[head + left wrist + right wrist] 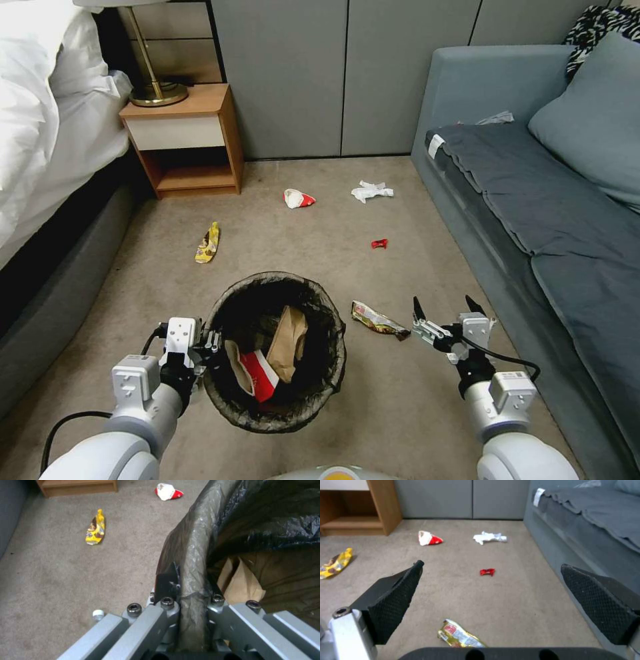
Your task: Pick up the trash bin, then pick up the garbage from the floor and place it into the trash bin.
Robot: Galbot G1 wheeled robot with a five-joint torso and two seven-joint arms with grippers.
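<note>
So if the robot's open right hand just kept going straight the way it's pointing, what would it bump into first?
Probably bare carpet. The right gripper points forward and down over the floor, open. The gold wrapper lies just under it, the small red scrap farther ahead between the fingers. Depth is unclear, so the scrap is only a guess.

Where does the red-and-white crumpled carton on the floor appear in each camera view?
Head view: red-and-white carton lies on the carpet, right of the nightstand.
Left wrist view: carton beyond the trash bin rim.
Right wrist view: carton on the carpet.
Shared landmark: the nightstand.
</note>
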